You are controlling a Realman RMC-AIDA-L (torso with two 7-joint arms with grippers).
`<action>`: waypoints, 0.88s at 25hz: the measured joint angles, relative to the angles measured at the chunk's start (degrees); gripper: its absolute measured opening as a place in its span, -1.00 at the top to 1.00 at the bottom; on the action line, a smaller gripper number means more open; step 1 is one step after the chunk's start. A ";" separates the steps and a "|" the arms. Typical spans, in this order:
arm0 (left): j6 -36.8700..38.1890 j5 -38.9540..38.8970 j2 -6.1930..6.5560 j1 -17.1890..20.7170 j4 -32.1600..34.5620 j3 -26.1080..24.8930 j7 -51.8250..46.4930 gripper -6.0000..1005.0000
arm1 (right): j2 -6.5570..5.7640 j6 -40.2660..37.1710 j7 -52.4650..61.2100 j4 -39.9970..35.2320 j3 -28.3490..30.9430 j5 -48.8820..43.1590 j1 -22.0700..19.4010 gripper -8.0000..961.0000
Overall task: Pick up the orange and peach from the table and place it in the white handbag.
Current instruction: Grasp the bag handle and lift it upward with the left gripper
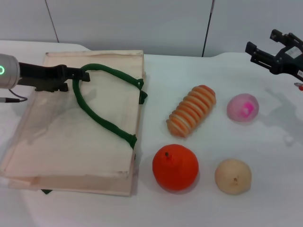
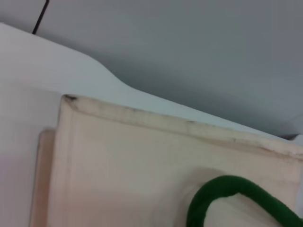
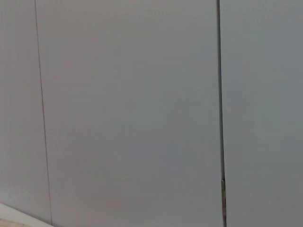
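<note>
A ribbed orange-and-cream oblong piece [image 1: 191, 110] lies slantwise on the white bench [image 1: 199, 208]. A beige-tan round fruit [image 1: 233, 176] sits nearer the front edge, well apart from the ribbed piece. Behind the bench stands a grey panelled wall [image 1: 142, 23] with thin dark seams, which fills the right wrist view.

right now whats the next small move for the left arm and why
Probably lift the green strap to open the white handbag, which lies flat with no opening showing. The left gripper sits at the strap's loop, while the orange and peach wait on the table. The right gripper hangs above, beyond the peach.
</note>
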 joint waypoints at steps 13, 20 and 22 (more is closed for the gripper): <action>4.53 0.27 0.09 -1.00 -4.31 0.35 0.56 -0.70 | -0.02 -0.06 -0.04 0.09 0.00 0.00 -0.02 -0.79; 8.56 0.04 0.09 -1.49 -7.16 3.98 0.25 -0.69 | -0.02 -0.13 -0.04 0.09 0.00 0.05 0.09 -0.79; 9.29 0.09 0.09 -1.70 -7.71 4.42 0.18 -0.69 | -0.02 -0.16 -0.04 0.10 0.00 0.07 0.21 -0.79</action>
